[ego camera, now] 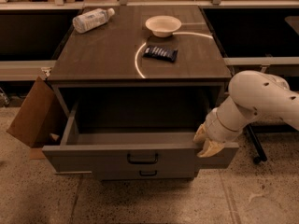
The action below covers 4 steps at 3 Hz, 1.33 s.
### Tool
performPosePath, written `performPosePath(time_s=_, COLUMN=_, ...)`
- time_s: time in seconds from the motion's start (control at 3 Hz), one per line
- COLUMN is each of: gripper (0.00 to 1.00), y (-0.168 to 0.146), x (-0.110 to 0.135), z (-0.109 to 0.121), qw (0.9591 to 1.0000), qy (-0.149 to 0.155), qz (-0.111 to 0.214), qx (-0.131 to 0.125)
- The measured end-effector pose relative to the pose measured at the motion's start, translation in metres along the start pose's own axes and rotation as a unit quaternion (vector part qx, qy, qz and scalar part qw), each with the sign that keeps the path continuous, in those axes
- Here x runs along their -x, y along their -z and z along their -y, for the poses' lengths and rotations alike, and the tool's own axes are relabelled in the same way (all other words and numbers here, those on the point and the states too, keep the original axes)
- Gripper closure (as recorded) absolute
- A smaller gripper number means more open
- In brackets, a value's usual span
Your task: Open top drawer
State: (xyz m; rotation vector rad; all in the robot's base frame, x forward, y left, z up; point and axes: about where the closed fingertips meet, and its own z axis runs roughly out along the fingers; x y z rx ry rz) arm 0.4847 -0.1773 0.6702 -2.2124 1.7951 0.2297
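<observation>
The top drawer (93, 158) of the grey cabinet stands pulled well out toward the camera. Its inside looks empty. Its grey front panel has a small black pull handle (142, 158) at the centre. A lower drawer front with its own black handle (148, 173) shows just beneath, closed. My gripper (206, 142) is at the right end of the top drawer's front panel, against its upper edge. The white arm (254, 101) reaches in from the right.
On the cabinet top (107, 55) lie a plastic bottle (92, 20), a white bowl (163, 25) and a dark snack packet (160, 53). A cardboard box (32, 112) leans at the cabinet's left. A chair leg with a wheel (256, 160) stands at the right.
</observation>
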Motion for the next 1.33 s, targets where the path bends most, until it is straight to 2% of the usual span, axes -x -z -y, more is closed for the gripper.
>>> performPosePath(time_s=0.33, gripper=0.31, y=-0.001, x=0.000, z=0.000, qw=1.0000, qy=0.000, qz=0.000, qx=0.001)
performPosePath(time_s=0.67, gripper=0.08, y=-0.001, x=0.000, z=0.000, qw=1.0000, qy=0.000, qz=0.000, qx=0.001)
performPosePath(time_s=1.0, gripper=0.00, y=0.023, x=-0.009, z=0.009, qw=0.9998, qy=0.013, qz=0.008, qx=-0.010)
performPosePath(time_s=1.33, gripper=0.00, y=0.070, x=-0.027, z=0.027, qw=0.9988, qy=0.029, qz=0.017, qx=-0.037)
